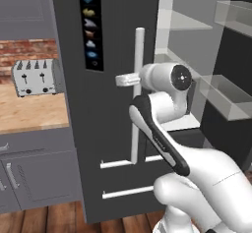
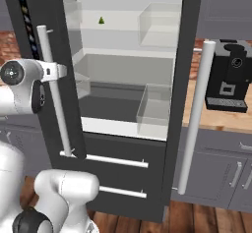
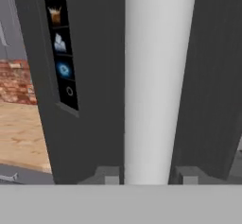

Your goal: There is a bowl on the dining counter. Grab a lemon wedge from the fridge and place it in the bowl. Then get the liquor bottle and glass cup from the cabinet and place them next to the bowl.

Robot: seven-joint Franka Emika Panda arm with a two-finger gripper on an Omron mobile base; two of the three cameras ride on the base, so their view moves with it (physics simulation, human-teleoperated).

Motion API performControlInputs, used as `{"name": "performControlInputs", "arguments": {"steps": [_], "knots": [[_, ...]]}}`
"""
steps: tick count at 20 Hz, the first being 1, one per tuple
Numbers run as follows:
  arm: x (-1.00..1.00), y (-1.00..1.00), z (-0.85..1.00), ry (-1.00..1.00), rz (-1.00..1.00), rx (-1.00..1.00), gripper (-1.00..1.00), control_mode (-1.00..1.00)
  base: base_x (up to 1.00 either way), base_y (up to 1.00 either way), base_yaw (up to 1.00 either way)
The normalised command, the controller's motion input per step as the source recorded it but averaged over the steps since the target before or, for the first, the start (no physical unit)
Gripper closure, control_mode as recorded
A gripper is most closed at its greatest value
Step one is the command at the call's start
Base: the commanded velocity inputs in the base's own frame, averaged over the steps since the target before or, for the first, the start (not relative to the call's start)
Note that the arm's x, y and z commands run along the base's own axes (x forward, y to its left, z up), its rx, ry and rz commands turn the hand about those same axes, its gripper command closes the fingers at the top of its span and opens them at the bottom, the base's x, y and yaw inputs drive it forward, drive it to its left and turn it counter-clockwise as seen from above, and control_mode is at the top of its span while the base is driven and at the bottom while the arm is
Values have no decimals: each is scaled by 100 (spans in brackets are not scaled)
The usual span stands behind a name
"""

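Note:
My gripper is shut on the white vertical handle of the fridge's left door; the bar runs up between my two fingertips. From the base views, the hand meets the handle about halfway up. The door stands swung out, and the lit fridge interior shows behind it. A small yellow-green wedge, seemingly the lemon wedge, sits on the upper shelf. The bowl, liquor bottle and glass cup are out of view.
Clear bins and shelves line the fridge; two drawer fronts lie below. The right door's handle stands close by. A toaster rests on the wooden counter at left, a black coffee machine at right.

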Motion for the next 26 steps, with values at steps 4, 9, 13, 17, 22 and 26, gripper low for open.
{"name": "performControlInputs", "arguments": {"steps": [4,9,13,17,22,26], "knots": [[-100,100,-4,-8,10,-2,100,-100,0,0,0],[-99,100,0,-4,7,-3,100,-100,0,0,0],[-81,100,0,0,6,-1,-100,-100,0,0,0],[-77,47,16,0,5,8,-100,-100,0,0,0],[-85,-50,44,2,0,33,-100,-100,0,0,0],[-23,-96,21,23,0,36,-100,-100,0,0,0]]}}
